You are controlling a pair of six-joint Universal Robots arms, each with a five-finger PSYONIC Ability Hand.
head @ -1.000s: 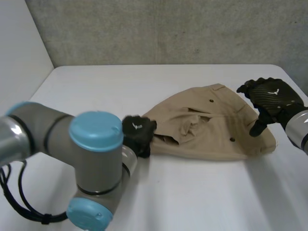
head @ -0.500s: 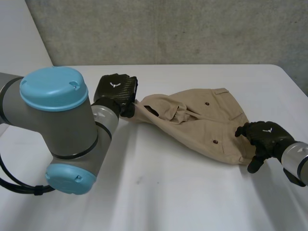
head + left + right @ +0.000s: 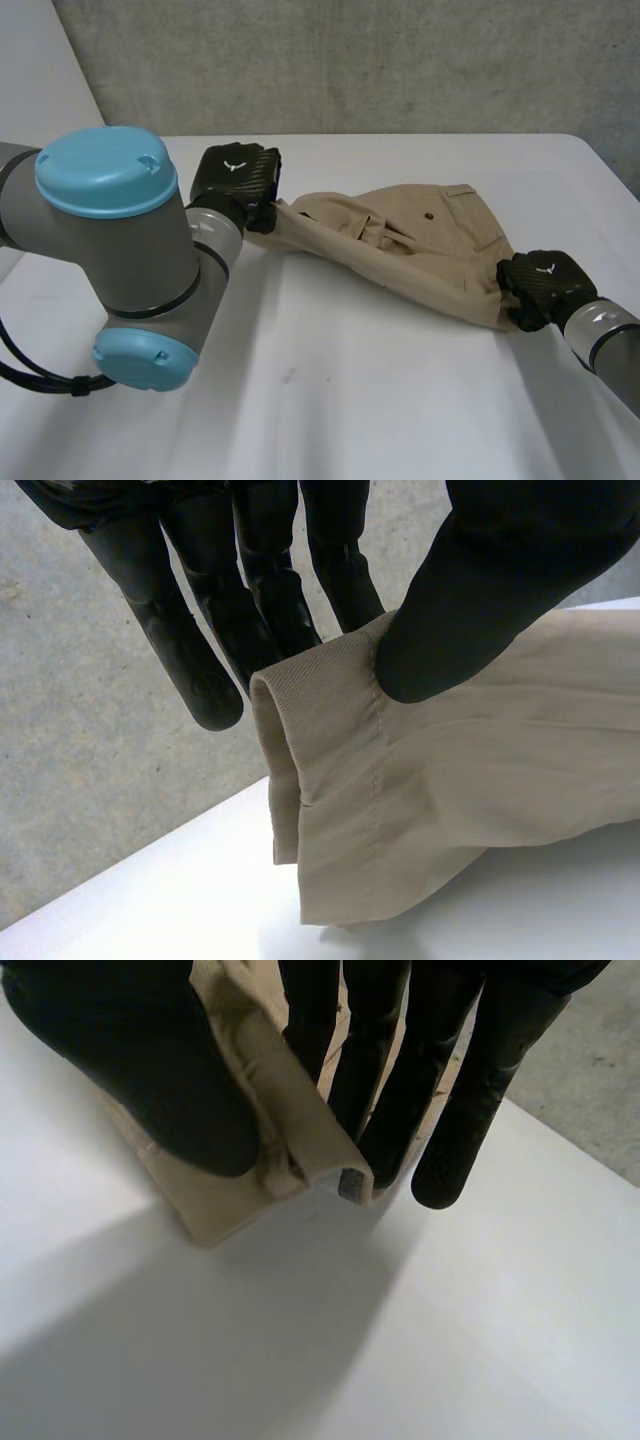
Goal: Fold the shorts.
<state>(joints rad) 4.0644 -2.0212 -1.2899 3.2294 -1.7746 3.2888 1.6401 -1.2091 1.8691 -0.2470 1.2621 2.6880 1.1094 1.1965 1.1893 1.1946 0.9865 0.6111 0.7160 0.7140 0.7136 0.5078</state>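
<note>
Shorts [image 3: 420, 245] stretched taut over the table [image 3: 330, 400], middle to right edge. Nearer, right hand [image 3: 540, 287] pinches one end betw. thumb & fingers; farther, left hand [image 3: 235, 180] pinches a hem likewise. Step looks like spreading pre-fold; next probably needs laying flat w/o slack.

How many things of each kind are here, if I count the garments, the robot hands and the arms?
Garments: 1, the shorts
Hands: 2, the left hand and the right hand, each pinching one end of the shorts
Arms: 2, the left arm and the right arm
Total: 5
</note>
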